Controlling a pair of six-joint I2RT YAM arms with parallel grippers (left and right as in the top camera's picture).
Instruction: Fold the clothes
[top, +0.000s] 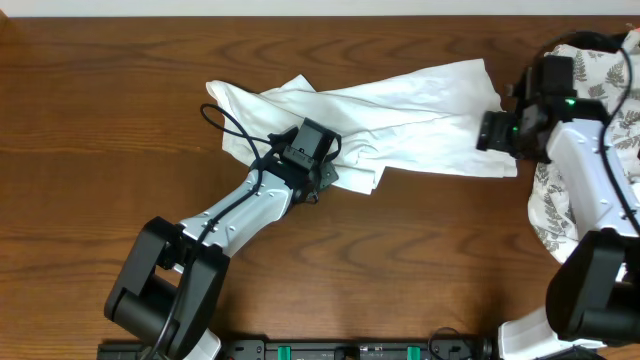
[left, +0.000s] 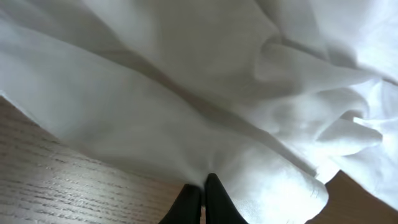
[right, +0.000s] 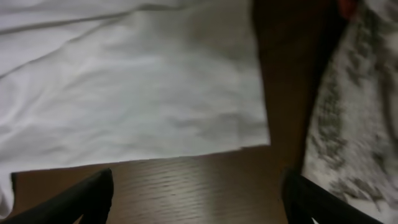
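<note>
Left claw (left: 202, 183) is pinched tight on a fold of the white T-shirt (top: 400, 100), which lies crumpled across the middle of the wooden surface (top: 100, 100). My right claw (right: 198, 176) hangs wide apart and empty over its right edge, beside a fern-print cloth (top: 600, 70)

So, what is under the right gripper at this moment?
Bare wooden table lies between the open fingers of the right gripper. The edge of the T-shirt is just ahead, the leaf-print cloth beside. What the T-shirt covers cannot be seen.

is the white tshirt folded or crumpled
Crumpled: the T-shirt lies stretched and bunched across the table, with loose creases, no neat fold.
</note>
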